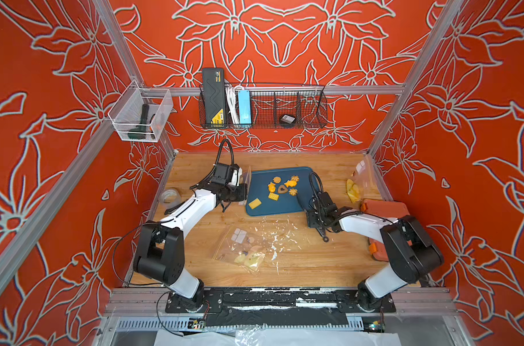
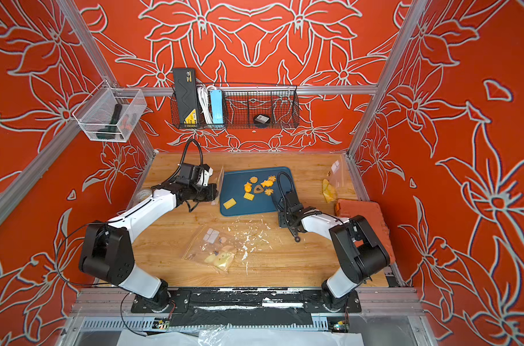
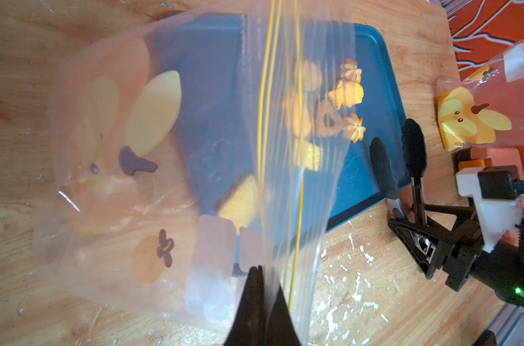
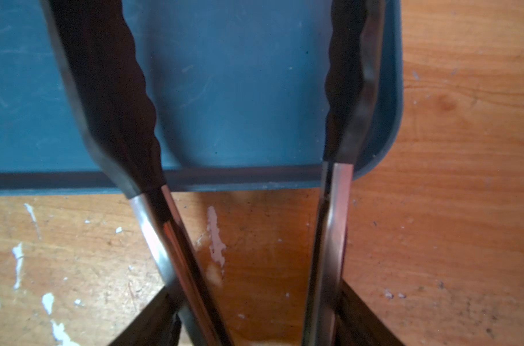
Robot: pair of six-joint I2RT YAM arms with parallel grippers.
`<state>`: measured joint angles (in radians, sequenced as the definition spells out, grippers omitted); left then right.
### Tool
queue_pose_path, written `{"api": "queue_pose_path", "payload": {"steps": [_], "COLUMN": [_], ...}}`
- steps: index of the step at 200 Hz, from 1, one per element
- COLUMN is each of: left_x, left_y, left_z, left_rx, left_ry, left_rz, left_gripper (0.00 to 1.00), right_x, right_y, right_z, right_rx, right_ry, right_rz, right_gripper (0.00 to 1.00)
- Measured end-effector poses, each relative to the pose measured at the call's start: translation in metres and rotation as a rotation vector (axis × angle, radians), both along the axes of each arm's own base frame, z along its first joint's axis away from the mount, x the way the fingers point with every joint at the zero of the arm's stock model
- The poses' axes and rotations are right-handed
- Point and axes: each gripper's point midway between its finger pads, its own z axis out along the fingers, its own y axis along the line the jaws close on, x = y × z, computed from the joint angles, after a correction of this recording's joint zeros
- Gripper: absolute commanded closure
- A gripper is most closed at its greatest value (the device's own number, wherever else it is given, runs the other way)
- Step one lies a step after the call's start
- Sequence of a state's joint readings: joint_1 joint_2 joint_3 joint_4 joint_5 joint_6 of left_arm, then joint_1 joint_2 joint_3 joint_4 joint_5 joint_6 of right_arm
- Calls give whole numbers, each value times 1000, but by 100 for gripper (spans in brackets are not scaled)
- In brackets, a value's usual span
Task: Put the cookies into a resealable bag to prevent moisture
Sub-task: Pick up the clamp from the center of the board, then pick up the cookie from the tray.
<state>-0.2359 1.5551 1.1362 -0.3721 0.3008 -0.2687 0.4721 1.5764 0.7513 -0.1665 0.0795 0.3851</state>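
Observation:
Several small orange and brown cookies (image 1: 283,187) lie on a blue tray (image 1: 260,176), with a yellow rectangular one (image 1: 254,203) nearer its left front. My left gripper (image 3: 262,269) is shut on the rim of a clear resealable bag (image 3: 165,149). It holds the bag upright at the tray's left edge (image 1: 246,179). My right gripper (image 4: 260,329) is wide open around the metal arms of black-tipped tongs (image 4: 120,104). The tongs stand open with nothing between their tips, over the tray's near right corner (image 1: 301,202), just right of the cookies.
A second printed bag (image 1: 244,250) lies flat on the wooden table near the front, amid white flakes. Another bag (image 1: 359,182) leans at the right wall beside an orange-red box (image 1: 386,209). A tape roll (image 1: 171,196) sits at the left edge.

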Motion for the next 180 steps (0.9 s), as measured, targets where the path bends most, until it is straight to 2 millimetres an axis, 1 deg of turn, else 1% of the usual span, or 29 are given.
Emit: {"api": "queue_pose_path", "payload": {"steps": [9,24,64,86,105,119,135,149,162,180], "left_x": [1,1,0,0,5,14,26,33,37,38], "left_y": [1,2,0,0,0,1,1,1,2,4], "left_z": [0,1,2,2,4,9,16,17,13,3], "left_rx": [0,-3,-14,-13,-6,2,7,11,19,33], "left_ry": [-1,-2,0,-2,-3,-18,-39,-46,-43,-25], "left_rz": [3,5,-5,-8,-5,5,20,31,38,46], "left_gripper": [100,100,100,100,100,100,100,100,100,100], "right_x": [-2,-9,-18,-23,-25,-22,-14,-7,-2,5], "right_y": [-1,-4,-8,-8,-2,5,15,20,24,28], "right_z": [1,5,40,49,57,66,77,83,83,77], "right_rx": [1,0,29,29,43,58,76,78,69,42], "right_ry": [2,2,-51,-34,-9,4,-4,-5,8,42], "right_rz": [0,1,7,22,56,84,113,136,152,173], "right_gripper": [37,38,38,38,38,38,38,38,37,37]}}
